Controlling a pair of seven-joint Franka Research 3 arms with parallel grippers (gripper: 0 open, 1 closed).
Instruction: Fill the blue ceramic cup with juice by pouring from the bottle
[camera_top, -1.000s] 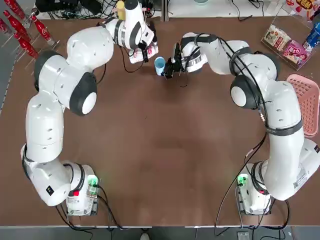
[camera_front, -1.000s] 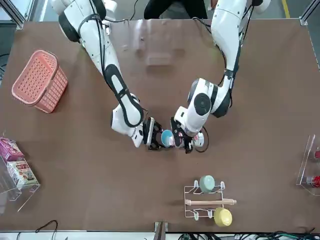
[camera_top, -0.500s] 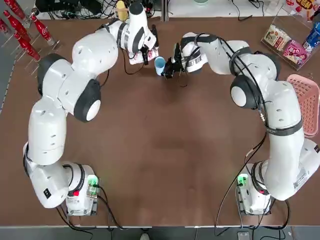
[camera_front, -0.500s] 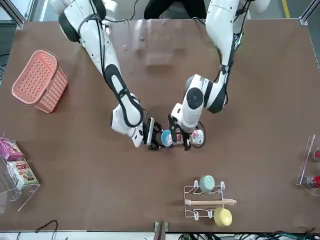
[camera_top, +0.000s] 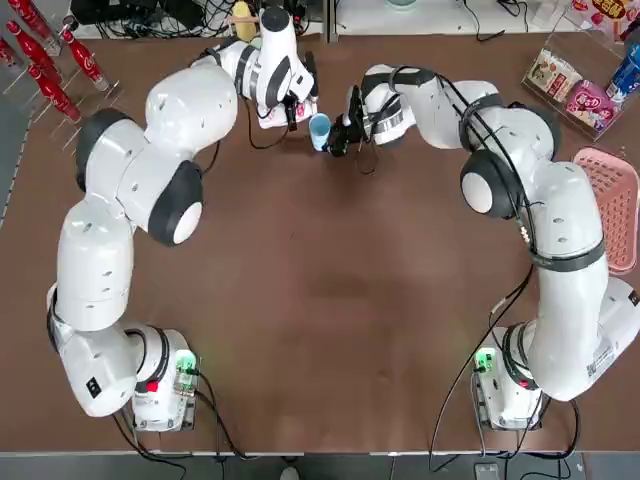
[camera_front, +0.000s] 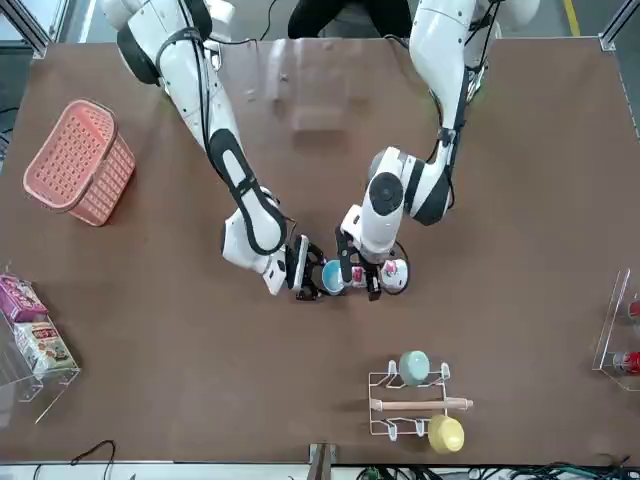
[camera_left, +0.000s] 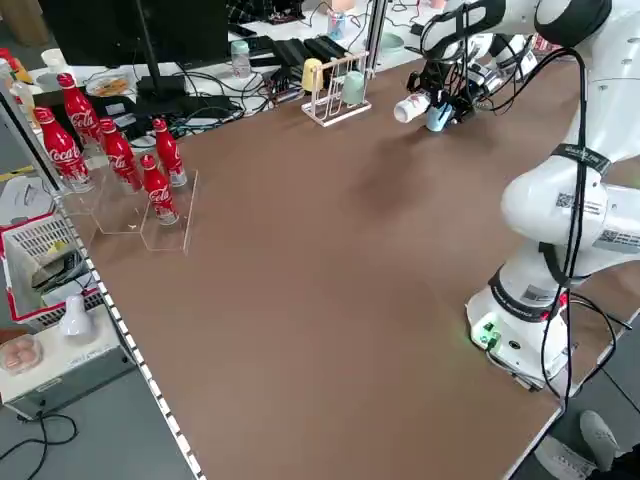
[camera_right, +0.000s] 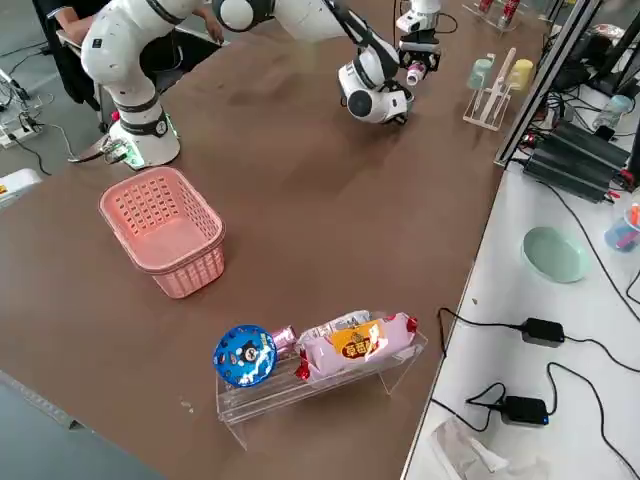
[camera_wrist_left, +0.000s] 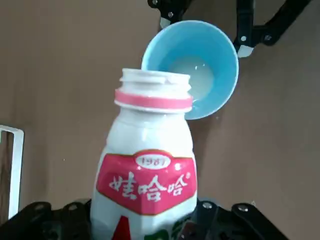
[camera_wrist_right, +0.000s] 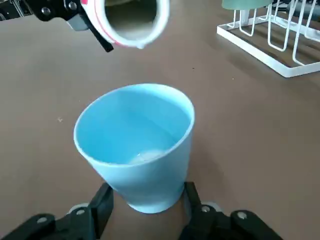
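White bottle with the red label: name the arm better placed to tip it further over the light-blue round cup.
Left, I judge: its pincer grips the bottle, mouth already at the cup's rim.

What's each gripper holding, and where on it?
Left gripper: the white bottle, by its lower body. Right gripper: the blue cup, low, near its base.

Both arms reach forward and inward — the left gripper (camera_front: 364, 278) beside the right gripper (camera_front: 318, 275), each closed on its load.
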